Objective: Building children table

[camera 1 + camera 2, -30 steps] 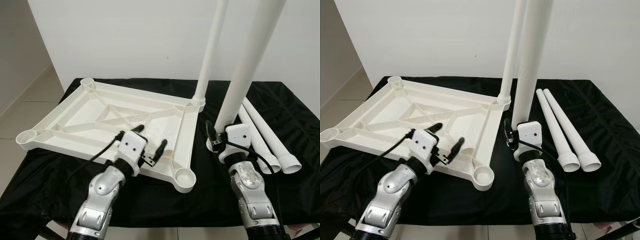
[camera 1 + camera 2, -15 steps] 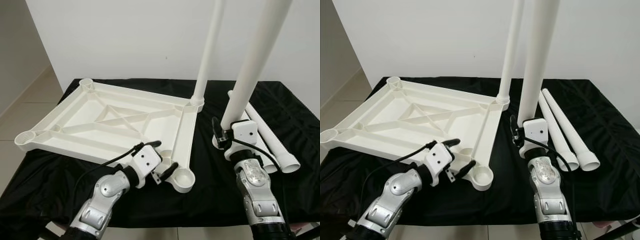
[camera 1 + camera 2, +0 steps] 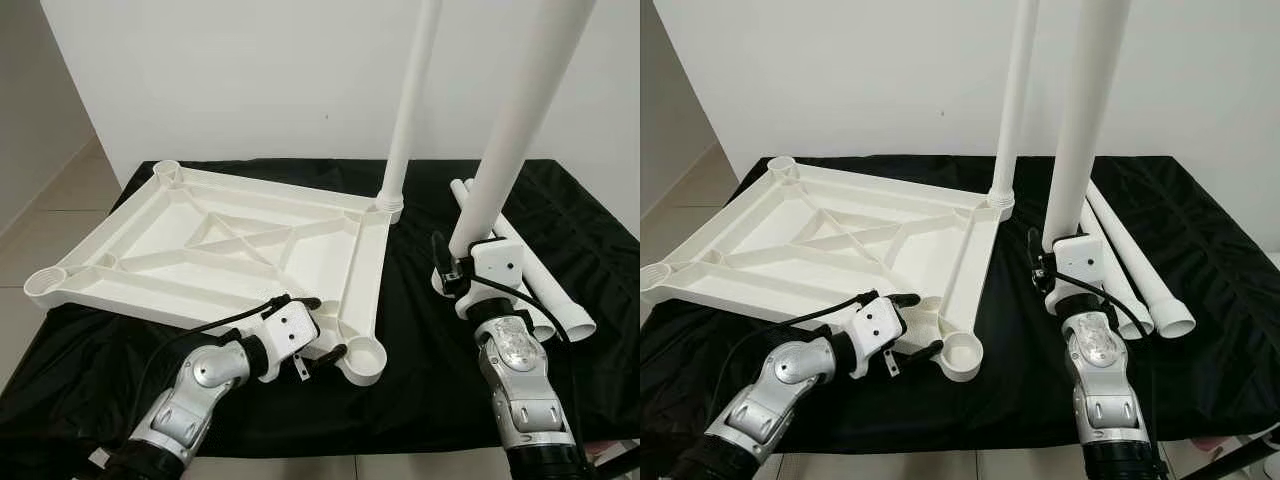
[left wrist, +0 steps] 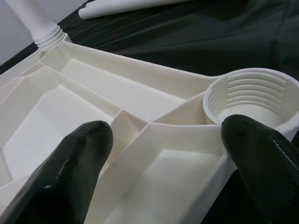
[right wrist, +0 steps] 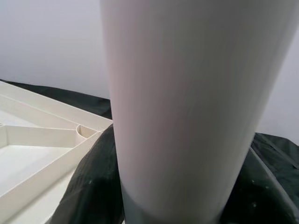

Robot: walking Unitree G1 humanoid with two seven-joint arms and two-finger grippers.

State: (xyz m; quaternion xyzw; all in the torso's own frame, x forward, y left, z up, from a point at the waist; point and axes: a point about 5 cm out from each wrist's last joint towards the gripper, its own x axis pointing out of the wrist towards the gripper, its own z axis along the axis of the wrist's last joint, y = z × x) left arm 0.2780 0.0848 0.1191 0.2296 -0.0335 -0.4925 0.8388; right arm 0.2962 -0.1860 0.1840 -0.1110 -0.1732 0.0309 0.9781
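A white plastic tabletop (image 3: 150,285) lies upside down on the black cloth. One white leg (image 3: 408,110) stands screwed into its far right corner. My right gripper (image 3: 452,272) is shut on a second white leg (image 3: 512,125), holding it upright above the cloth to the right of the tabletop; the right wrist view has this leg (image 5: 182,102) between dark fingers (image 5: 91,186). My left gripper (image 3: 326,326) is open at the near right corner, its fingers (image 4: 70,172) straddling the rim beside the empty threaded socket (image 4: 247,95).
Two more white legs (image 3: 545,295) lie side by side on the black cloth (image 3: 420,300) at the right. The table's front edge runs just below my arms. A white wall stands behind, and tiled floor shows at the left.
My left gripper slid right and toward me along the tabletop's edge to the near right socket. My right gripper raised the held leg a little and shifted it right.
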